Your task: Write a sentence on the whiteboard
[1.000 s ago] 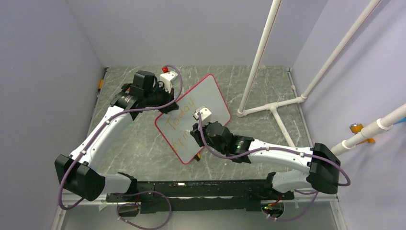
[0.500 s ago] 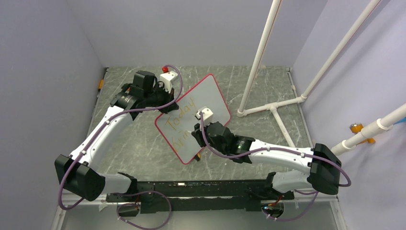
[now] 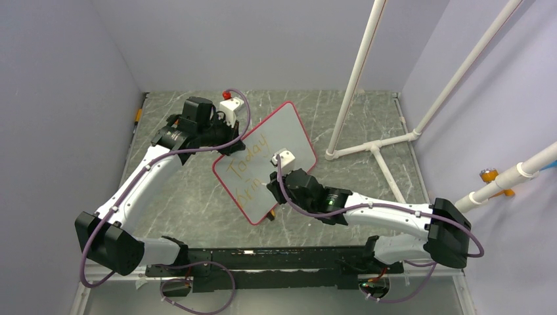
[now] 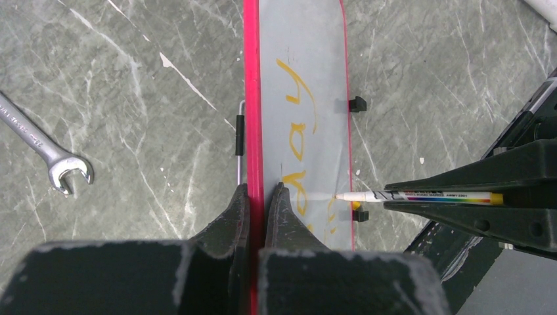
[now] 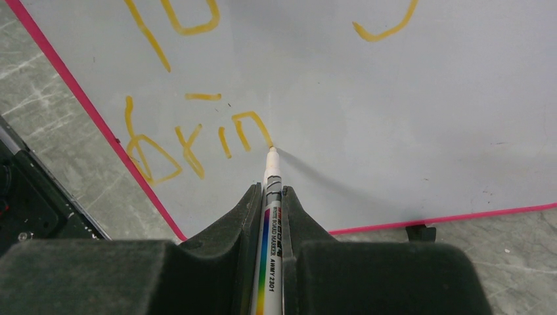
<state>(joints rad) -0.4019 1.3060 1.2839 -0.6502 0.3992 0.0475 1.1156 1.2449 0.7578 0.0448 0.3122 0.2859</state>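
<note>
The whiteboard (image 3: 289, 131), white with a red-pink frame, stands tilted on the marble table. My left gripper (image 3: 228, 141) is shut on its upper-left frame edge, with the jaws pinching the red rim (image 4: 257, 190). The sentence (image 3: 248, 161) is orange: "Today" above, "brin" below (image 5: 197, 141). My right gripper (image 3: 274, 178) is shut on a white marker (image 5: 271, 216). The marker's tip touches the board at the end of the "n". The marker also shows in the left wrist view (image 4: 420, 195), tip on the board (image 4: 309, 65). A black clip (image 4: 356, 104) sits on the board's near edge.
A steel wrench (image 4: 46, 154) lies on the table left of the board. A white PVC pipe frame (image 3: 374, 144) stands at the right, with its base on the table. A small red-topped white object (image 3: 228, 96) sits behind the left wrist. Lavender-grey walls close in the table.
My right gripper has shifted slightly right along the board with the marker, extending the lower line. The left arm and the board have not moved.
</note>
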